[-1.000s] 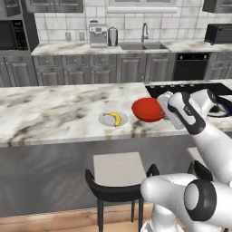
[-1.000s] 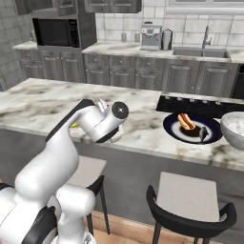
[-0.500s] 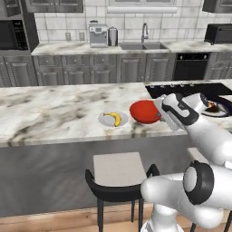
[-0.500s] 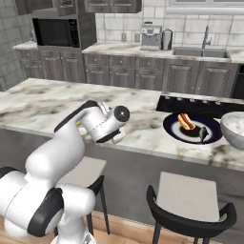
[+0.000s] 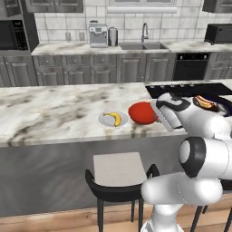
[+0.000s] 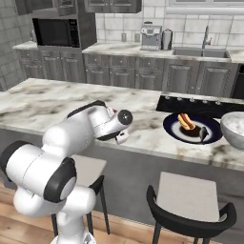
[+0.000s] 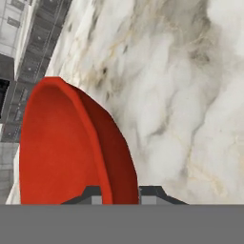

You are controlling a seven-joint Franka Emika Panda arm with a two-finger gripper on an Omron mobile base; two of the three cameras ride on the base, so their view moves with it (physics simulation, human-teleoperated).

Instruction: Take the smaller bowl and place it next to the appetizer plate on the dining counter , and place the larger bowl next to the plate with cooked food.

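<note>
The smaller bowl (image 5: 142, 112), glossy red, sits low over the marbled dining counter (image 5: 54, 113), just right of the appetizer plate (image 5: 113, 119) with its banana. My gripper (image 5: 156, 116) is shut on the bowl's right rim. In the hand view the red bowl (image 7: 66, 147) stands tilted, its rim pinched between my fingertips (image 7: 91, 193). Whether it touches the stone I cannot tell. The dark plate with cooked food (image 6: 193, 128) carries a hot dog, and the larger bowl (image 6: 235, 129), grey speckled, stands right of it.
A black cooktop (image 6: 200, 103) is set into the counter behind the hot dog plate. Two dark bar stools (image 5: 118, 174) (image 6: 190, 202) stand under the counter's front edge. Cabinets, a sink and a coffee machine (image 5: 98, 34) line the back wall.
The red bowl, still in my grip, has sunk a little toward the counter and drifted slightly left toward the banana plate. My arm's elbow has risen higher.
</note>
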